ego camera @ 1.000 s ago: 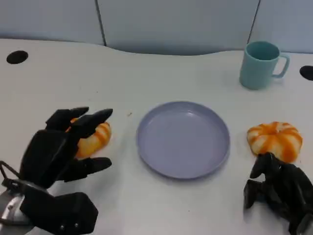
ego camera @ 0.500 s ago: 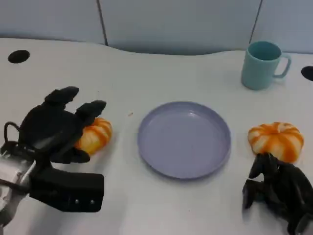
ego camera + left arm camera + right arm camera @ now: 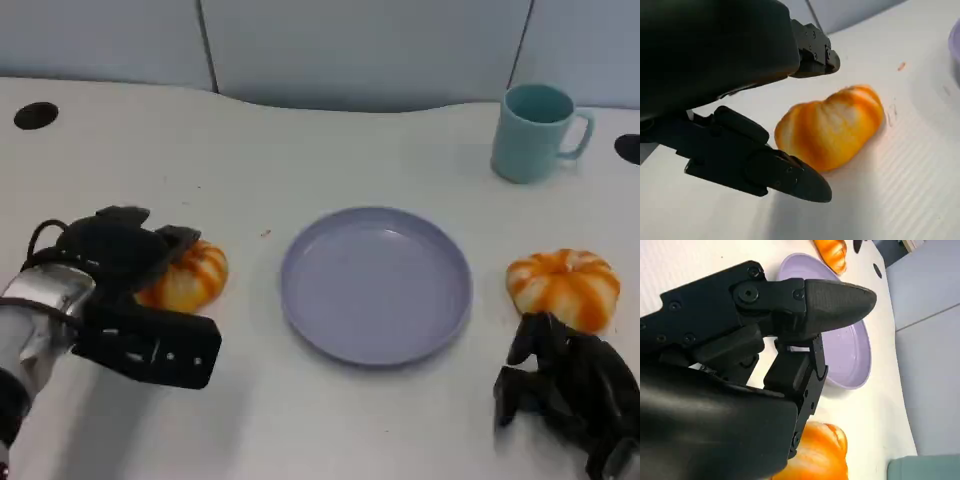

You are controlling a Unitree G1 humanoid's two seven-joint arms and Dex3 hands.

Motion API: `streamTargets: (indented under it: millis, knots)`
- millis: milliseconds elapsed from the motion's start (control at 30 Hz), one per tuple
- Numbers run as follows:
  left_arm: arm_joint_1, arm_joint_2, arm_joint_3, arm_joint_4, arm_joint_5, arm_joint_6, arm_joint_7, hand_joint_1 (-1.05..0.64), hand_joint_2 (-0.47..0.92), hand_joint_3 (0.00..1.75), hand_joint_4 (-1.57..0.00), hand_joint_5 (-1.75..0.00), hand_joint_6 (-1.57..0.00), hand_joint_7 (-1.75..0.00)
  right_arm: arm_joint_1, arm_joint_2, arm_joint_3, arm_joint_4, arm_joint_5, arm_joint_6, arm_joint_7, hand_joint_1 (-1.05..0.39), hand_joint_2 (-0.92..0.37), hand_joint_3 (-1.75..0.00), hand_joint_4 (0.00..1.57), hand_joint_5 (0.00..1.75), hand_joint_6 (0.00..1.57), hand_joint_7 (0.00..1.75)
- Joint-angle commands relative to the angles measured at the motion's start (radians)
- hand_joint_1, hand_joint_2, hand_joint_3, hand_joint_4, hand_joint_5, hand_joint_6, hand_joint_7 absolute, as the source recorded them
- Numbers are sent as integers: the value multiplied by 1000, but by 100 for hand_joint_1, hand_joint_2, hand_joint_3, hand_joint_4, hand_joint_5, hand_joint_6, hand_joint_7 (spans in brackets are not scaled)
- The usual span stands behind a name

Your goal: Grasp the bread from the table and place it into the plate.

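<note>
While the left hand [image 3: 120,262] sits at mid-left of the head frame, draped over the near bread [image 3: 190,277], it hasn't closed: in the wrist view the fingers [image 3: 785,175] are apart w/ the bread [image 3: 832,127] lying between them, gap visible on both sides, bread flat on the table [image 3: 300,140]. Main risk, I'd say: fingers close off-centre & the soft rounded loaf squirts out sideways, or gets shoved toward the plate [image 3: 375,285] w/o being gripped. Too hard a squeeze could also crush it.

Centre of frame: plate, nothing in it, just beside the bread. A low carry could clip its rim & slide it; a late release could drop the bread on the edge so it rolls off.

Right side: second bread [image 3: 562,285] at mid-right, w/ the right hand [image 3: 565,390] just below it at lower right, fingers curled in, holding nothing as far as I can tell. Not touching, but any twitch could knock that loaf. Mug [image 3: 535,130] at upper right is well apart, low risk.
</note>
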Motion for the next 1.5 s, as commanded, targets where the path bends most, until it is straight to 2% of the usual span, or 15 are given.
streamTargets:
  millis: [33,533,633,733,833,867,900,933,967,1100,1200,1267,1400,1433,1500]
  knots:
    - [-93,-45,-54,170,-4,20,27,-75,81,0,0,0,-7,0,16,-7,-1,23,-9,19,-10,-46,-92,-51,119,147,110,139]
    - [-157,-151,-136,426,-39,51,178,-70,83,1,0,0,-7,-2,35,-9,-8,-5,-2,46,-19,-44,-92,-50,118,148,110,137]
    - [-145,-155,-109,429,-86,27,216,-41,91,2,-38,-10,-47,-4,40,-10,-7,-11,0,46,-11,-44,-92,-50,119,148,111,137]
    - [-133,-153,-87,428,-127,-7,263,-33,92,5,-73,-16,-83,-5,40,-11,-8,-10,3,45,-7,-44,-92,-50,119,147,111,137]
    - [-121,-155,-84,429,-143,-26,323,-34,92,3,-101,-55,-120,-4,43,-11,-9,-19,7,54,-8,-45,-92,-50,120,147,112,138]
    - [-116,-159,-92,430,-137,-19,350,-35,92,4,-91,-100,-126,-5,43,-11,-8,-21,6,55,-9,-45,-92,-50,120,147,112,138]
    - [-112,-162,-98,432,-133,-14,370,-36,92,15,-79,-144,-108,-58,44,-12,-8,-22,6,56,-10,-45,-92,-50,120,147,111,138]
    - [-109,-165,-102,433,-132,-10,383,-36,92,18,-75,-159,-88,-102,43,-11,-8,-24,4,59,-13,-45,-92,-50,120,147,111,138]
    - [-107,-168,-105,434,-132,-4,392,-37,92,21,-74,-167,-80,-114,44,-11,-8,-26,4,61,-15,-45,-92,-50,120,147,111,139]
    - [-94,-174,-110,435,-135,7,423,-33,91,31,-71,-174,-72,-134,49,-10,-8,-34,4,65,-16,-45,-92,-51,118,148,109,140]
    - [-87,-170,-120,433,-127,5,468,-35,89,29,-71,-167,-79,-92,51,-9,-9,-36,6,63,-14,-45,-92,-50,119,148,110,140]
    - [-76,-165,-113,430,-135,-10,531,-32,91,35,-70,-173,-66,-142,53,-9,-7,-36,5,60,-11,-45,-92,-50,118,148,110,140]
    - [-70,-164,-82,428,-167,-32,580,-31,91,38,-71,-175,-62,-157,54,-9,-6,-33,2,51,-9,-45,-92,-50,119,147,111,139]
    - [-69,-165,-49,422,-201,-57,599,-26,75,69,-72,-175,-63,-164,53,-8,-7,-32,2,51,-11,-46,-92,-50,119,147,110,138]
    - [-71,-165,-6,415,-245,-94,633,-22,59,98,-75,-175,-62,-172,51,-7,-8,-30,3,52,-13,-46,-92,-49,119,148,110,138]
